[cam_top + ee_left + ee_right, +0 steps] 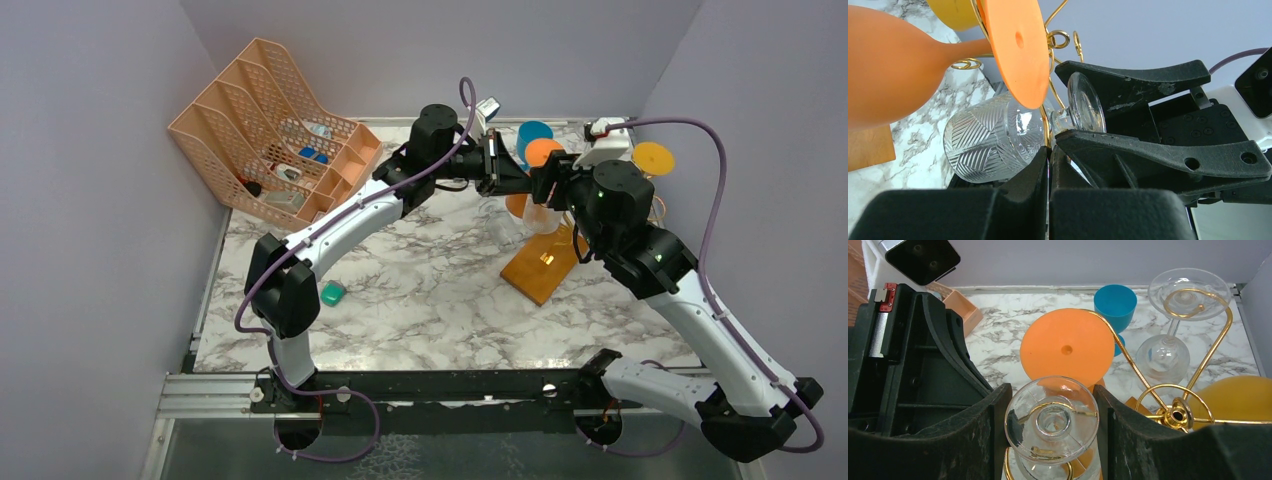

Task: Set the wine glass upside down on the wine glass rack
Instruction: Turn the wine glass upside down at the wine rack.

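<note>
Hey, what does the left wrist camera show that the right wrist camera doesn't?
Only left wrist: the patterned bowl of the wine glass. Only right wrist: a blue glass and a second clear glass hanging on the rack. Both: the orange glass, gold rack wire, and the wine glass's foot between the fingers of the right pincer.

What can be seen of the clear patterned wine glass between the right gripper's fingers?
The wine glass is clear, glass as it looks, with a leaf pattern cut into its bowl, a short stem and a round flat foot. It is upside down, foot up. The right gripper holds the foot's rim between its fingers. A gold arm of the wine glass rack passes close by the stem, under the foot.
</note>
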Motion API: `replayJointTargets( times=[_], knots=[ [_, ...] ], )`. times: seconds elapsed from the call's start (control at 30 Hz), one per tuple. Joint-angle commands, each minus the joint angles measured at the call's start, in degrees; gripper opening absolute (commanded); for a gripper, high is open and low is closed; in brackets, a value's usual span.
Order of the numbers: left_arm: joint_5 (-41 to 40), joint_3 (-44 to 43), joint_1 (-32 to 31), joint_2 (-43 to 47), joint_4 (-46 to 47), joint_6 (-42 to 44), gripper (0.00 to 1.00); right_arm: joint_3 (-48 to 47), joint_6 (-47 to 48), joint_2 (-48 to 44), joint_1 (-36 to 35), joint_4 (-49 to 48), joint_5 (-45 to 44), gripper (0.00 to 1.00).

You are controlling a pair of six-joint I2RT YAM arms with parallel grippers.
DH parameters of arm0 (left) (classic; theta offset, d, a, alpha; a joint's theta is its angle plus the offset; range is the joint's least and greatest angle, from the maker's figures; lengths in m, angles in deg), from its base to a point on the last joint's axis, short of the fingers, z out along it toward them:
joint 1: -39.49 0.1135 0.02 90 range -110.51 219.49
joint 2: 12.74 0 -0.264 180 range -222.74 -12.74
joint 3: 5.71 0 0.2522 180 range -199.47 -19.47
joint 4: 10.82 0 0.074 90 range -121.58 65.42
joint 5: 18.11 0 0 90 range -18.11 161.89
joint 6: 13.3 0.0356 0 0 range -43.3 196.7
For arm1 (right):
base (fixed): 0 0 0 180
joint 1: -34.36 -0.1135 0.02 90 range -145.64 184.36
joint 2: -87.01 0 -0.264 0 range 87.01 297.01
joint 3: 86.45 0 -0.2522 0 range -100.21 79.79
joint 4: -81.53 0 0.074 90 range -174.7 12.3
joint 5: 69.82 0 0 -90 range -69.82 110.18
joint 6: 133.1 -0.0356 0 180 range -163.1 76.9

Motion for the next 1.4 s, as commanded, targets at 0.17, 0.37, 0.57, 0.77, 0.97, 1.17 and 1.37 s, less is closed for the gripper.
replayJointTargets(
  times=[0.17,0.37,0.57,0.77,0.97,1.17,1.37],
  knots=[
    [-4.31,-4.72,-1.90,0.58,11.38,1.41,0.00,2.25,-6.45,0.15,-3.40,-1.66,18.39,0.01],
    [-5.18,-5.80,-1.92,0.99,7.37,3.23,0.24,2.88,-7.34,-1.40,-3.39,-1.15,15.07,0.01],
    [-5.99,-5.79,-1.85,1.70,4.90,3.84,0.39,3.29,-5.87,-1.99,-3.40,-2.26,15.81,0.01],
    [-6.74,-5.94,-1.65,2.97,2.98,5.60,0.45,3.84,-5.94,-2.06,-3.40,-2.14,15.51,0.01],
    [-6.92,-5.47,-1.46,3.81,2.00,6.27,0.43,3.41,-5.79,-2.11,-3.40,-1.90,15.64,0.01],
    [-7.25,-4.43,-1.42,4.87,2.54,5.84,0.43,3.93,-4.14,-2.92,-3.40,-0.93,16.52,0.01],
    [-7.42,-4.08,-1.11,4.61,2.47,5.57,0.43,5.09,-0.50,-4.37,-3.40,-1.61,22.37,0.01]
  ],
)
